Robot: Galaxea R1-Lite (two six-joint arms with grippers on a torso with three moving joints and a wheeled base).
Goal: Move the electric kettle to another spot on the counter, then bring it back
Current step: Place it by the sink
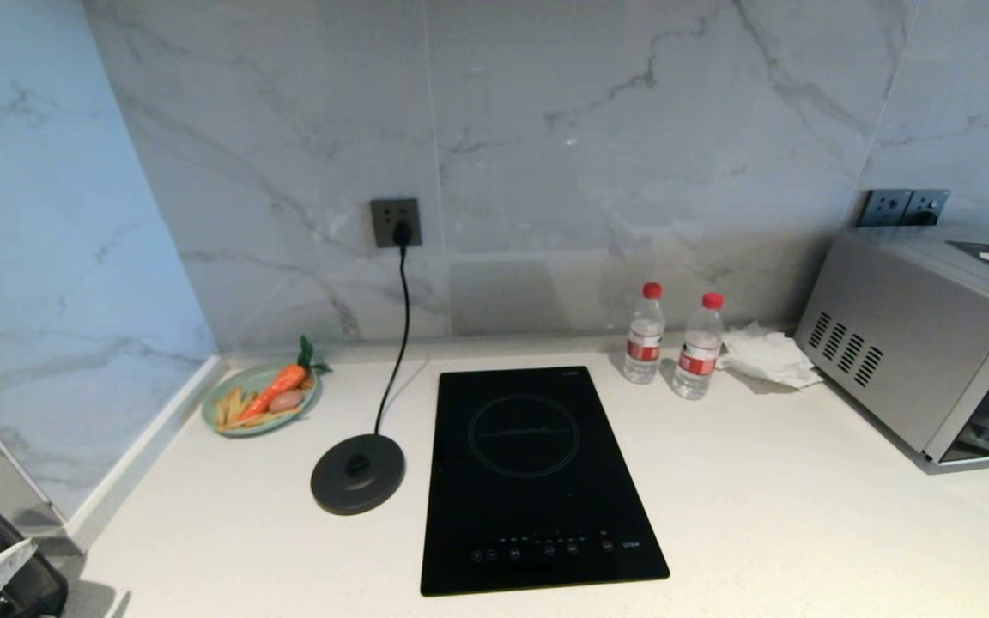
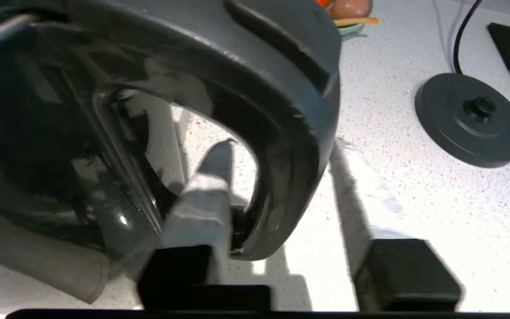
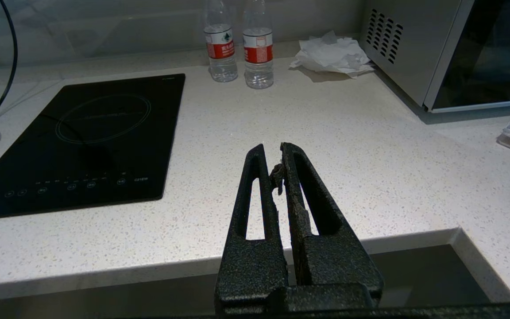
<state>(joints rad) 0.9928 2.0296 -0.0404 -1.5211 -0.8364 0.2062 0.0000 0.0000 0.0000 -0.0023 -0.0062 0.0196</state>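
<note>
Straddling electric kettle (image 2: 104, 133) handle, left hand (image 2: 281, 177)

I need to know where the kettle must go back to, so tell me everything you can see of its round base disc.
The base disc is a flat, round, matte dark-grey plastic-looking plate with a raised round connector at its centre. It lies flat on the off-white speckled counter, just left of the black hob and in front of the green plate. A black cord runs from its back edge up to a wall socket. Nothing stands on it.
</note>
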